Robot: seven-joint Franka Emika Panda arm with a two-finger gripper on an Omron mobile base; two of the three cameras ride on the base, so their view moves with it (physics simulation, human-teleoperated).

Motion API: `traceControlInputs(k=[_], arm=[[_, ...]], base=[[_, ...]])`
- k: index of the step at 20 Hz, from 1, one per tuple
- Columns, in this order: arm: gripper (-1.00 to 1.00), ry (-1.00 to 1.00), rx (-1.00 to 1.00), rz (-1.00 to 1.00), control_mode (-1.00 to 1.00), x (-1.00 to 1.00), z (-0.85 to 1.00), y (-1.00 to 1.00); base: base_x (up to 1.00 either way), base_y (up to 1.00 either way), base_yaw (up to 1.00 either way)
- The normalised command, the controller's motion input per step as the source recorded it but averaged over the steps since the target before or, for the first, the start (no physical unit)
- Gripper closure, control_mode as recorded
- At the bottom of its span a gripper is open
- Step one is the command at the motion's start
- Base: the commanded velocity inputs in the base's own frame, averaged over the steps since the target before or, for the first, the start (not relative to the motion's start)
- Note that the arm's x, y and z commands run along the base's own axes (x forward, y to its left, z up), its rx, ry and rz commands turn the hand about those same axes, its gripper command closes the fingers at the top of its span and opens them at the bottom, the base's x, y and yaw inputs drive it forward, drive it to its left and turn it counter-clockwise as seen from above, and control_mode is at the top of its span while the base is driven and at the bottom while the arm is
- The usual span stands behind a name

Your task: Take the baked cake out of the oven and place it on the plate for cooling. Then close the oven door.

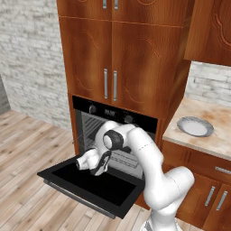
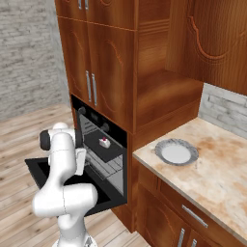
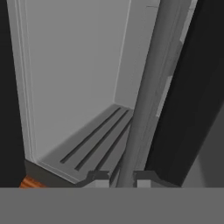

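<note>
The black oven [image 1: 113, 113] stands open, and its door [image 1: 92, 186] lies flat toward me. Inside, the baked cake [image 2: 103, 142], small and white with a red top, sits on a dark tray [image 2: 107, 150] on the wire rack. My arm reaches over the door to the left side of the oven mouth. In the hand view my gripper [image 3: 121, 178] is shut on a grey rack bar [image 3: 144, 100] that runs between its fingertips, with the dark tray [image 3: 188, 100] beside it. The plate [image 1: 195, 126] [image 2: 176, 153] lies bare on the counter to the right of the oven.
Tall brown cabinet doors [image 1: 110, 58] rise above the oven, and more cabinets hang over the marbled counter [image 2: 217, 169]. Drawers sit under the counter. The lowered door juts out over the wooden floor [image 1: 31, 149]. A brick wall [image 1: 27, 54] stands to the left.
</note>
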Motion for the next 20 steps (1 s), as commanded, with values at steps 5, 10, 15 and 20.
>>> traceControlInputs(k=[5,10,15,20], arm=[[1.00,0.02,0.03,-0.02,-1.00,-0.34,-0.22,0.18],[1.00,0.01,0.02,-0.02,-1.00,-0.36,-0.23,0.19],[1.00,0.01,0.03,-0.02,-1.00,-0.34,-0.23,0.20],[1.00,0.00,0.03,-0.02,-1.00,-0.34,-0.22,0.19]], base=[[0.00,0.00,0.00],[0.00,0.00,0.00],[0.00,0.00,0.00],[0.00,0.00,0.00]])
